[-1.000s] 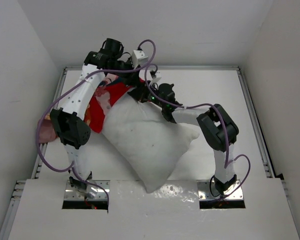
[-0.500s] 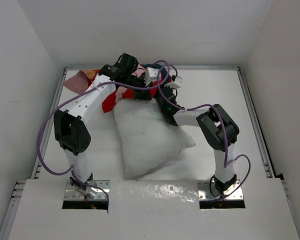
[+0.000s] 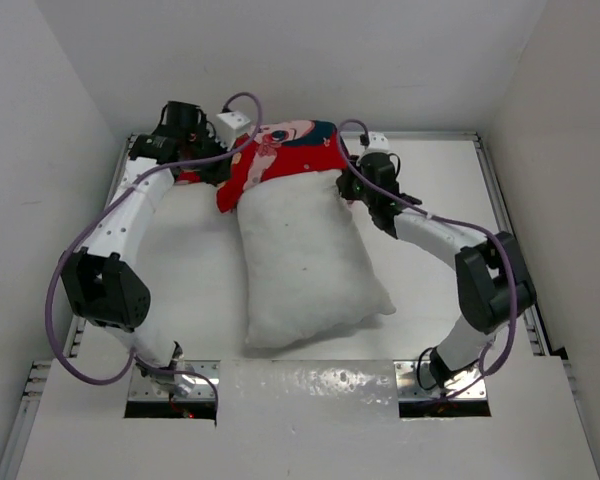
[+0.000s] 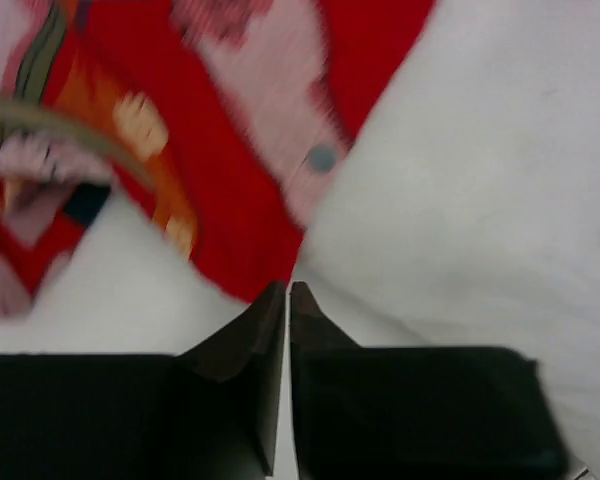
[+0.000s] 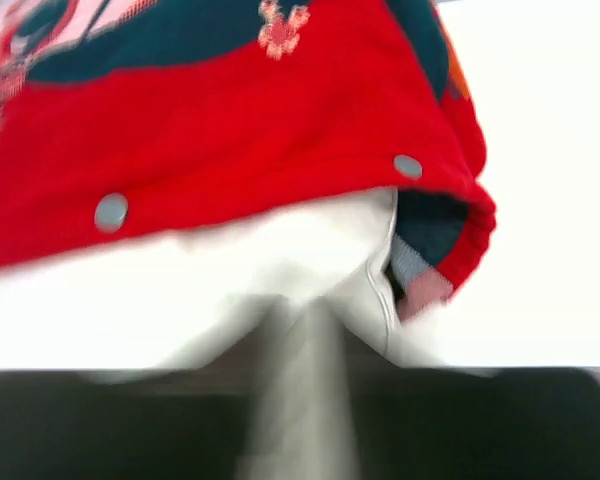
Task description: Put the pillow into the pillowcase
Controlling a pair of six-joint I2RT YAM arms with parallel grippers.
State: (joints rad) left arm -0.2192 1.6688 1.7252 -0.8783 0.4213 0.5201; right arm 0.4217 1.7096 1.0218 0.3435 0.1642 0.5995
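Note:
The white pillow lies flat in the middle of the table, its long side running away from me. The red printed pillowcase covers only its far end. My left gripper is at the case's left corner. In the left wrist view, my left gripper has its jaws shut with nothing between them, just short of the red pillowcase and the pillow. My right gripper is at the case's right corner. Though blurred, my right gripper is open and empty before the pillow under the pillowcase's hem.
White walls close in the table on three sides, with metal rails along its left and right edges. A red bit of cloth shows under the left arm. Purple cables loop over both arms.
Both arms have swung outward to the pillow's far corners. The pillow has straightened and settled flat with the case over its far end. The left gripper is still shut and the right has opened just a crack.

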